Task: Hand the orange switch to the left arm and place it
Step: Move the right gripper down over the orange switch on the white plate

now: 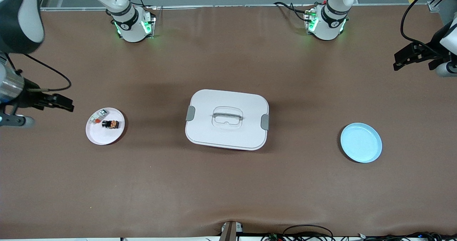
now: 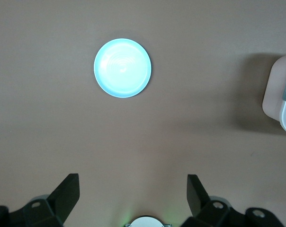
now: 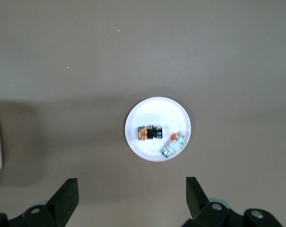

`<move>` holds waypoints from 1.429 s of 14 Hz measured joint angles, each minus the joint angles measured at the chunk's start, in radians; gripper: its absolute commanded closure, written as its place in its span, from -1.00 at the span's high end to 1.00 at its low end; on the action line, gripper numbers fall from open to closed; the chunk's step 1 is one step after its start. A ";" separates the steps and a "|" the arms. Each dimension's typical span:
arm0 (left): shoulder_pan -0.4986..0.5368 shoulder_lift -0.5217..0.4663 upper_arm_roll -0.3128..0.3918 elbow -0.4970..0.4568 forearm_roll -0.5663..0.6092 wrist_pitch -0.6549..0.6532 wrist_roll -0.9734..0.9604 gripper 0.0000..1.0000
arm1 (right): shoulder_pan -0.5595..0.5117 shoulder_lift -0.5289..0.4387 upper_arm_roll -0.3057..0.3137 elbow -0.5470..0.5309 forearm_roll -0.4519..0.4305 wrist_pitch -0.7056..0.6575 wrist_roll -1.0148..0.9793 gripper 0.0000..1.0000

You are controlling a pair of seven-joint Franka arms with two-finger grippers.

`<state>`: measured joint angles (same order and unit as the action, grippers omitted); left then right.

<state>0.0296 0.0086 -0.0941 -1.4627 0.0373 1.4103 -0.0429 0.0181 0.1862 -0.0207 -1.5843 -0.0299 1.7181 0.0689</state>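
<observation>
The pale blue plate (image 1: pixel 361 142), empty, lies lowest in the front view, at lower right of the frame, toward the left arm's end of the brown desk (image 1: pixel 228 191); in the left wrist view it appears in the upper centre (image 2: pixel 122 68). At the centre of the front view sits the box (image 1: pixel 227 119), a white rounded-rectangular container with a recessed lid handle and a grey clip on each short side; one edge of it enters the left wrist view at the frame's right margin (image 2: pixel 280 94). At centre left of the front view lies a white plate (image 1: pixel 98 135) bearing the orange switch (image 1: pixel 111 124), a small black block with an orange face, and, just beside it and farther from the front camera, a whitish-grey component (image 1: pixel 98 116) with a red-orange patch. The right wrist view shows the same plate (image 3: pixel 155 109), switch (image 3: pixel 149 133) and component (image 3: pixel 174 144) near frame centre. The right end effector (image 1: pixel 66 103) hangs at the left edge of the front view, above the desk beside the white plate, fingers spread and empty (image 3: pixel 129 198). The left end effector (image 1: pixel 400 60) hangs at the upper right edge, likewise spread and empty (image 2: pixel 133 196).
</observation>
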 measured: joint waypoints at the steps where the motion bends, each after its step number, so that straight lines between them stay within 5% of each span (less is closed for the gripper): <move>1: 0.000 0.000 0.000 0.000 0.000 -0.001 0.000 1.00 | 0.000 0.004 -0.002 -0.053 -0.004 0.053 0.001 1.00; 13: 0.000 -0.002 -0.003 -0.009 0.000 -0.020 0.001 1.00 | -0.022 0.023 -0.012 -0.510 -0.037 0.572 0.001 1.00; 20: -0.002 0.006 -0.005 -0.011 0.000 -0.017 0.001 1.00 | -0.050 0.117 -0.012 -0.561 -0.043 0.722 -0.065 1.00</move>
<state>0.0275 0.0143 -0.0990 -1.4732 0.0373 1.3938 -0.0417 -0.0318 0.3030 -0.0329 -2.1458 -0.0725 2.4403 0.0036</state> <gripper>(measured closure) 0.000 0.000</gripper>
